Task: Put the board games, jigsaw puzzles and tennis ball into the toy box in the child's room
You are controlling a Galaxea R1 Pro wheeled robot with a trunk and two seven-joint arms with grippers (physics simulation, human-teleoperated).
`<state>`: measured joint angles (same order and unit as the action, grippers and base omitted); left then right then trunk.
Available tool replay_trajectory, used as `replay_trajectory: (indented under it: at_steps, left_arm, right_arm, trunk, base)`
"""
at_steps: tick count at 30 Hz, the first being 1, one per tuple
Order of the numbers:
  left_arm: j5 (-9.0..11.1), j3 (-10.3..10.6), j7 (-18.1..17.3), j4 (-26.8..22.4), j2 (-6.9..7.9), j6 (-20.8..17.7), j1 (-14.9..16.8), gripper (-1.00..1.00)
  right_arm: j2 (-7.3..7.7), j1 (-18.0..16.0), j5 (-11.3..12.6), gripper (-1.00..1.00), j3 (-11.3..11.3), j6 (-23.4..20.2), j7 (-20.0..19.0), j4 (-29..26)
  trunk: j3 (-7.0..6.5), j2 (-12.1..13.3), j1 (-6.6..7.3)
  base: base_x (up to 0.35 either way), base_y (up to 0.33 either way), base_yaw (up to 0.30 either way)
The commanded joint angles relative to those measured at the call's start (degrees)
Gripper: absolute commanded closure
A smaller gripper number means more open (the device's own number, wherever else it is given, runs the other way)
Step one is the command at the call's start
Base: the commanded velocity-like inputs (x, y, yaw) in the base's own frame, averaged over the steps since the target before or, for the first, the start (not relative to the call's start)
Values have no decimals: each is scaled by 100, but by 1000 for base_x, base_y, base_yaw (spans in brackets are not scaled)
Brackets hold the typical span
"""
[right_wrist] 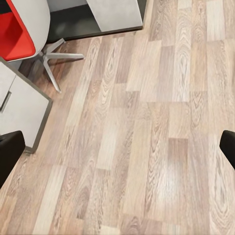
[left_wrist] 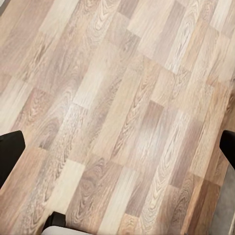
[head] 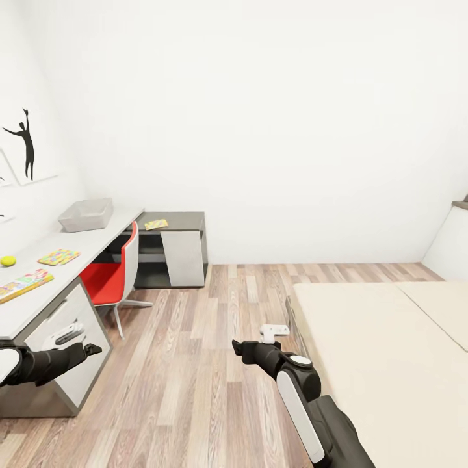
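Note:
The table (head: 97,237) runs along the left wall. At its far end stands the light grey toy box (head: 85,215). Nearer me lie a jigsaw puzzle (head: 58,257), a second long colourful board (head: 25,285) and the tennis ball (head: 8,260). A flat yellow-green jigsaw puzzle (head: 156,225) rests on the lower dark desk section. The bed (head: 377,351) is at the right, with beige mattress showing. My left gripper (head: 91,350) (left_wrist: 117,149) and right gripper (head: 239,346) (right_wrist: 117,147) hang open over the wooden floor, holding nothing.
A red swivel chair (head: 110,276) is tucked at the table, its star base (right_wrist: 54,58) on the floor. White drawers (head: 62,338) front the table's near end. Wooden floor (head: 195,364) stretches between table and bed.

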<state>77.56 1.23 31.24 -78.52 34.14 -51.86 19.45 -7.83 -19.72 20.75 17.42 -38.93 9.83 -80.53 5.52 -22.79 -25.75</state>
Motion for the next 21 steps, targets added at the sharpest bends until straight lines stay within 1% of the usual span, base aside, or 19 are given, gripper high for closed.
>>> replay_trajectory:
  at_steps: [1,12,16,21]
  left_arm:
    - [58,9,59,-5,5,0,6,-100]
    - [58,11,61,-5,5,0,6,-100]
    - [58,14,65,-5,5,0,6,-100]
    - [58,17,65,-5,5,0,6,-100]
  right_arm:
    - [1,-6,61,-100,6,-18,54,-7]
    - [1,-6,61,-100,7,-18,54,-12]
    - [1,-6,61,-100,7,-18,54,-15]
    - [1,-6,61,-100,7,-18,54,-15]
  trunk:
    - [14,-13,-3]
    - [14,-13,-3]
    - [14,-13,-3]
    - [14,-13,-3]
  base:
    - [-21,0,0]
    - [-5,-9,0]
    - [0,-190,0]
    - [0,-268,0]
